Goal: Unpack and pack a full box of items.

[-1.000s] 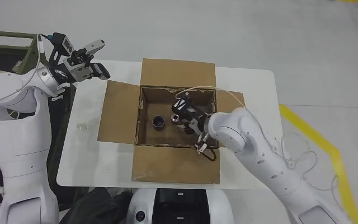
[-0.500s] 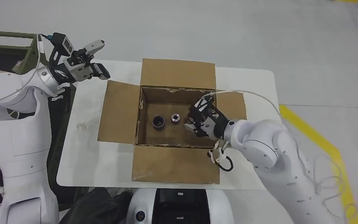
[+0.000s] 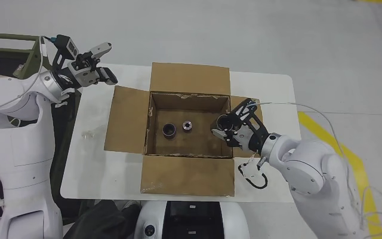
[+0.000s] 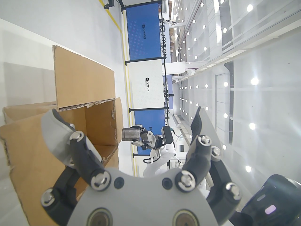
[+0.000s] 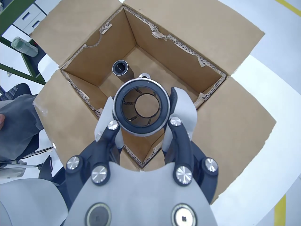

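The right jaws hold a round metal tube (image 5: 141, 106), one jaw pressed on each side of it. The tube is hollow, with a dark ring around its end. From the top it shows at the tip of the right jaws (image 3: 221, 123), and the left wrist view shows it far off, up above the box edge (image 4: 130, 134).

Right under these jaws is the open box (image 5: 164, 55). It is brown card and its four flaps (image 3: 190, 76) are folded out flat. The jaws and the tube hang over the box, close to its right wall.

Down on the box floor, below and past the right jaws, stands a dark tube (image 5: 120, 68) with its hole facing up. Just beside it lies a small silver piece (image 5: 144, 75). From the top the two sit side by side, the dark tube (image 3: 169, 129) and the silver piece (image 3: 187, 126), apart from the held tube.

The left jaws are spread wide and hold nothing. They are up in the air, off to the side of the box, near its left flap. The box sits on the white desk (image 3: 95, 167).
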